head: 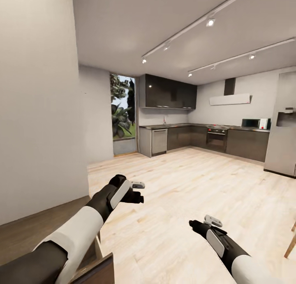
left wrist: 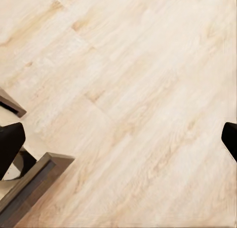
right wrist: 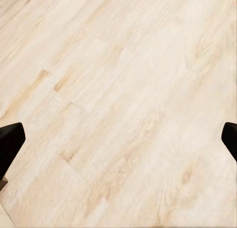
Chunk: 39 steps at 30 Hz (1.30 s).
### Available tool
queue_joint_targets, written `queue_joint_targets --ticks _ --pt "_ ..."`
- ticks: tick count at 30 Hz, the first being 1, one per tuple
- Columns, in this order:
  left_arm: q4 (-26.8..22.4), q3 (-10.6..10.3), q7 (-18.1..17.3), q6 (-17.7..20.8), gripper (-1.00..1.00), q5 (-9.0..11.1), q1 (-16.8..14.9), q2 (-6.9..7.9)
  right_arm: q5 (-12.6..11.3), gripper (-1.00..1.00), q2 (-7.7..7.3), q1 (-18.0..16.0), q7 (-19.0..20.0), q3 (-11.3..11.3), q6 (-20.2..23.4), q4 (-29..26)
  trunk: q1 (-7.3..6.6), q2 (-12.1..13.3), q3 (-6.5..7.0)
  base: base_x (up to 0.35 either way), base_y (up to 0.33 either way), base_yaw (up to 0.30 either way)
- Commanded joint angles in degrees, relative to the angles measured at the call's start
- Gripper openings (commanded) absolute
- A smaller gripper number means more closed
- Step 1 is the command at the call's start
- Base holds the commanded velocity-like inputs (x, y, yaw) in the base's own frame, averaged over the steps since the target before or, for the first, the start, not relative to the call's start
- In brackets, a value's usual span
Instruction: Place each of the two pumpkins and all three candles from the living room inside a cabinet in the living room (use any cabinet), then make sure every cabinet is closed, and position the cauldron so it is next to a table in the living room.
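Head view, room: pale wood floor (head: 185, 185); dark kitchen cabinets (head: 246, 142) along the far wall; oven (head: 216, 139); microwave (head: 254, 123); tall window (head: 122, 113) showing plants.
Head view, left gripper (head: 139, 192): held above the floor, nothing in it; jaw spread cannot be told here.
Head view, right gripper (head: 201, 223): held low above the floor, nothing in it.
Head view, dark-brown wood corner (head: 98, 269): at the bottom edge, beneath the left arm; possibly the cabinet, cannot tell.
Left wrist view: black fingertips (left wrist: 10, 144) at opposite picture edges, wide apart, empty; dark wood frame (left wrist: 29, 188) over floorboards.
Right wrist view: fingertips (right wrist: 10, 139) wide apart, empty, over bare floorboards.
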Motion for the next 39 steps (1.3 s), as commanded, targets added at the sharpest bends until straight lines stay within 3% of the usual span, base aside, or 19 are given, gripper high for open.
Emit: queue_joint_targets --ticks 1,7,14,18,39 --pt "0.0 -0.2 0.6 0.1 1.00 0.6 -0.1 0.01 -0.5 1.00 -0.07 0.0 -0.4 0.5 0.2 -0.1 -0.02 0.0 -0.03 -0.131 -0.166 -0.268" --pt "0.0 -0.2 0.2 0.2 1.00 0.6 -0.1 0.04 -0.5 1.00 -0.24 0.0 -0.4 0.3 0.2 0.0 -0.24 0.4 0.43 -0.052 -0.063 -0.268" --pt "0.0 -0.2 0.2 0.3 1.00 0.6 -0.1 0.05 -0.4 1.00 -0.56 0.0 -0.3 -3.4 0.3 0.1 -1.78 3.2 2.02 -0.008 -0.009 -0.268" --pt "0.0 -0.2 0.2 0.3 1.00 0.6 -0.1 0.05 -0.4 1.00 -0.59 0.0 -0.4 -4.0 0.3 0.2 -2.66 4.8 2.92 -0.001 -0.002 -0.268" --pt "0.8 -0.3 0.2 0.5 1.00 0.6 -0.1 -0.04 -0.4 1.00 -0.58 0.0 -0.7 -4.4 0.5 0.4 -7.27 13.2 7.67 0.000 0.000 -0.269"
